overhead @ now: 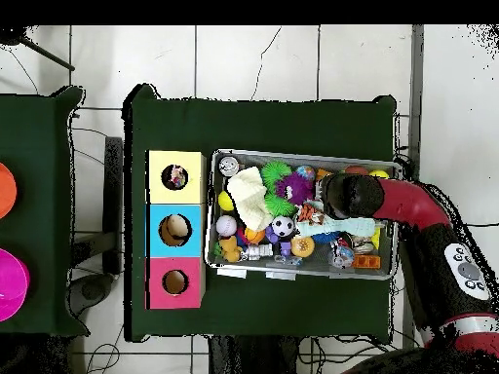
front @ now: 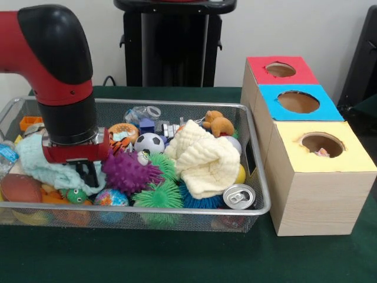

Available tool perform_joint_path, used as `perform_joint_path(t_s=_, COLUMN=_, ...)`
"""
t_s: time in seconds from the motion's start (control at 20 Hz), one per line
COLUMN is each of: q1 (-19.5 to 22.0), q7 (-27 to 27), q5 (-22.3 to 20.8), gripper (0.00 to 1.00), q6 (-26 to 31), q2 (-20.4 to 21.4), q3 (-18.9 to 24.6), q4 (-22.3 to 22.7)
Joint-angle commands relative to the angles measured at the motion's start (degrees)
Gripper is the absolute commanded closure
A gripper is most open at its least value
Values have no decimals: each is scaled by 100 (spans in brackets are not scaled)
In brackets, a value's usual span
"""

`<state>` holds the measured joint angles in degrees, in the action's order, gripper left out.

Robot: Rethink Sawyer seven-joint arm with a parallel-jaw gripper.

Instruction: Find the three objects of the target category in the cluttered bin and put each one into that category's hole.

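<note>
Reaching down, end effector [front: 88,174] among bin [front: 259,177] toys

No readable text, labels, brands or numbers in either view from my side. The can [front: 239,196] at the near right corner of the bin [front: 259,177] shows me only its silver top, no brand visible. The bottle [front: 7,154] at the left edge has a blue label, print too small to read. The three box tops, red [front: 281,71], blue [front: 299,102] and yellow [front: 323,146], are plain colour with a hole each, no markings. Small marks on my arm [overhead: 466,270] in the overhead view are not legible.
</note>
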<state>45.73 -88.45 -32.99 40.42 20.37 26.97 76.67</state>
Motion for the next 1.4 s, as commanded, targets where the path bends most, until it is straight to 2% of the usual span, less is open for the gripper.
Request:
perform_joint_path(t_s=0.05, q1=-508, q7=-1186, q5=-44, gripper=100, q6=-174, q2=146, q3=-690, q4=-25)
perform_joint_path(t_s=0.4, q1=-593, q7=-1147, q5=154, gripper=100, q6=-301, q2=53, q3=-865, q4=-107)
perform_joint_path(t_s=0.55, q1=-592, q7=-941, q5=252, gripper=100, q6=-155, q2=77, q3=-874, q4=-172)
perform_joint_path(t_s=0.7, q1=-631, q7=-699, q5=367, gripper=100, q6=186, q2=-41, q3=-861, q4=-437)
perform_joint_path(t_s=0.8, q1=-685, q7=-532, q5=411, gripper=100, q6=455, q2=-330, q3=-868, q4=-775)
perform_joint_path(t_s=0.9, q1=-646, q7=-329, q5=519, gripper=100, q6=624, q2=-854, q3=-794, q4=-1203)
perform_joint_path(t_s=1.0, q1=-585, q7=-53, q5=545, gripper=100, q6=688, q2=-1334, q3=-719, q4=-1582)
perform_joint_path(t_s=1.1, q1=-561, q7=71, q5=499, gripper=100, q6=608, q2=-1639, q3=-704, q4=-1840)
perform_joint_path(t_s=1.25, q1=-609, q7=-93, q5=437, gripper=100, q6=427, q2=-1622, q3=-817, q4=-1815)
perform_joint_path(t_s=1.4, q1=-727, q7=-253, q5=462, gripper=100, q6=731, q2=-1245, q3=-950, q4=-1621)
